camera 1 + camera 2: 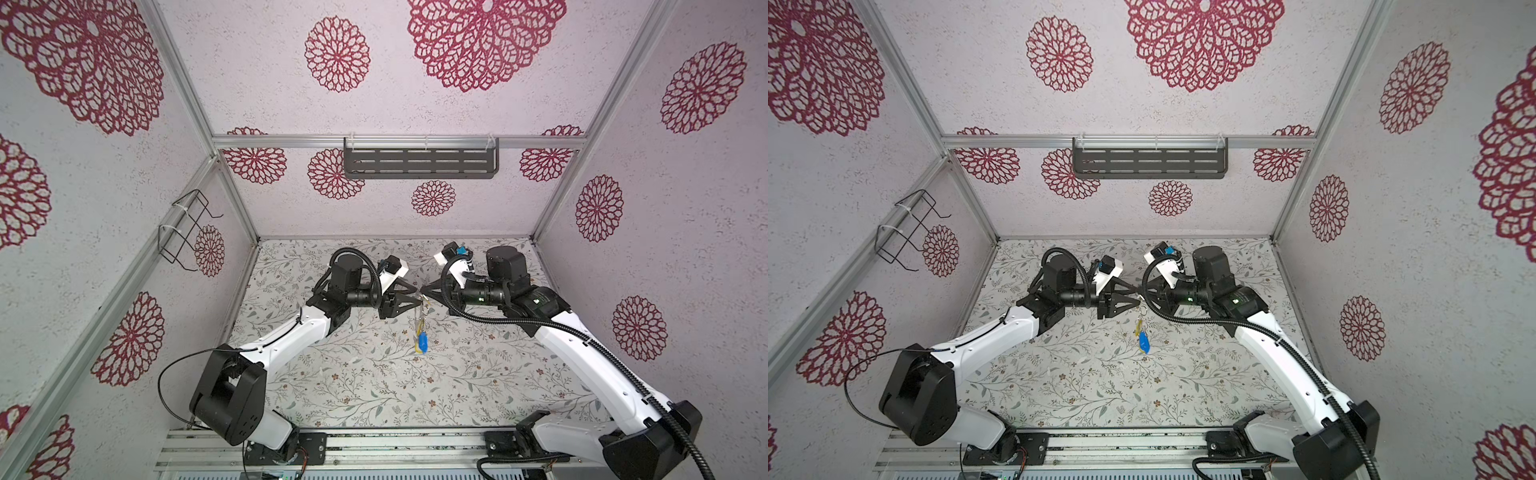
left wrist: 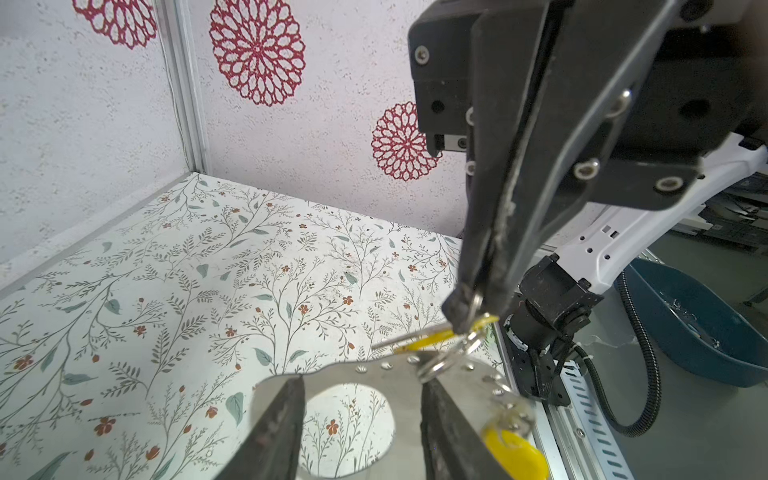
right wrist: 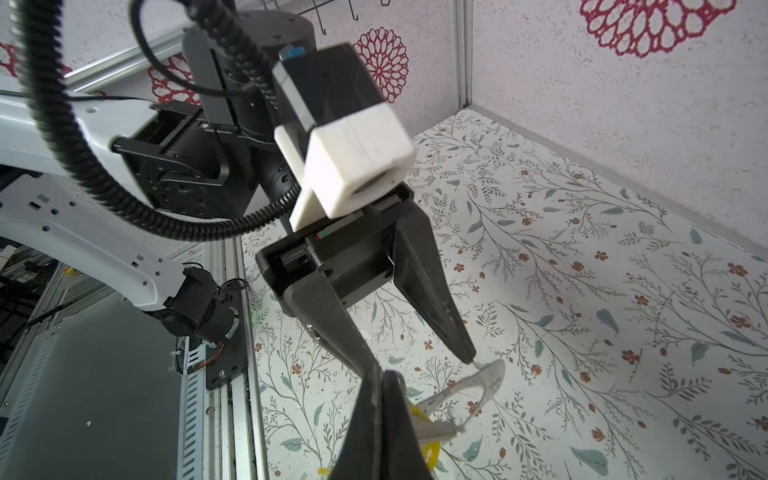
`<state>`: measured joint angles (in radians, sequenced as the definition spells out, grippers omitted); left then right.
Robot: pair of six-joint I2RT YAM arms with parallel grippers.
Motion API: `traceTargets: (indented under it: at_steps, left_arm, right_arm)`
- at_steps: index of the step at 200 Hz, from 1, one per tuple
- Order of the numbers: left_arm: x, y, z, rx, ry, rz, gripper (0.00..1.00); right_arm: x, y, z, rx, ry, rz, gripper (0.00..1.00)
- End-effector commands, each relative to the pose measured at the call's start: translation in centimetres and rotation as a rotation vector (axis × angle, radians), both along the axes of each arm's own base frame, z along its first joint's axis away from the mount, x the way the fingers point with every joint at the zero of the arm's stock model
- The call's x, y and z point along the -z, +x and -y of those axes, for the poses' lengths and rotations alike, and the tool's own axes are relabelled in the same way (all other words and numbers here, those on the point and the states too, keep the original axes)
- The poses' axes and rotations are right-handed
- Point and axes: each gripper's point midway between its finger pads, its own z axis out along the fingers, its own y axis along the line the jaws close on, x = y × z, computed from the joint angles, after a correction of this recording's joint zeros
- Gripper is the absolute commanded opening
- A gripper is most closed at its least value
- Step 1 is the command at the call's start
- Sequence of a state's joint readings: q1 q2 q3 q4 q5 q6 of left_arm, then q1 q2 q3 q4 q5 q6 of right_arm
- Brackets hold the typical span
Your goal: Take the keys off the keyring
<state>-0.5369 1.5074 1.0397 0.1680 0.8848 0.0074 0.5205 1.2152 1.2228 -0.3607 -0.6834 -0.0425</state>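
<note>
- While the left claw (image 2: pixel 361 384) hangs above the table (image 1: pixel 357 386), its fingers (image 2: pixel 274 434) are part way open and do not yet grip the keyring (image 2: pixel 386 372). I think it should hold firm and level, so the band does not twist.
- In the middle, the keyring is up in the air between the two claws, well off the table. It is a flat grey band with tiny holes along its edge.
- Below it, the keys (image 1: pixel 422 343) hang down, some yellow and one blue. None lie on the table that I can see, so the job looks barely begun.
- On the right, the right claw (image 2: pixel 469 311) is shut tight. It pinches a yellow key (image 2: pixel 430 340) close to its small ring (image 2: pixel 436 368), which sits on the band's edge.
- My guess is that this key comes off next. The right claw should slide the small ring round slowly, not yank it (a hard tug could pull the band loose). I cannot tell where the ring's gap is.
</note>
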Motion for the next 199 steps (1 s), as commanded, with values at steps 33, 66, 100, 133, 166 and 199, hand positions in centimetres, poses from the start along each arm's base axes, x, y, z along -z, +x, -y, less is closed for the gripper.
traceTargets:
  at_steps: [33,66,100,133,166,199]
  left_arm:
    - [-2.4,-1.1,0.0,0.034,-0.033,0.053,0.49]
    - [-3.3,-1.6,-0.3,0.044,-0.045,0.077,0.49]
    - [-3.8,-1.7,-0.3,0.051,-0.041,0.088,0.50]
    - [-4.1,-2.1,-0.3,0.065,-0.037,0.087,0.51]
    - [-4.3,-2.5,-0.8,0.062,-0.025,0.104,0.52]
    - [-4.5,-2.4,-0.4,0.083,-0.027,0.086,0.49]
  right_arm:
    - [-3.4,-0.9,0.0,-0.032,0.067,0.089,0.00]
    - [-3.1,-0.9,0.0,-0.032,0.065,0.081,0.00]
    - [-3.1,-1.0,0.0,-0.035,0.069,0.077,0.00]
    - [-2.9,-1.0,0.0,-0.035,0.069,0.073,0.00]
    - [-2.9,-1.0,0.0,-0.033,0.070,0.073,0.00]
    - [-3.1,-1.0,-0.2,-0.041,0.086,0.069,0.00]
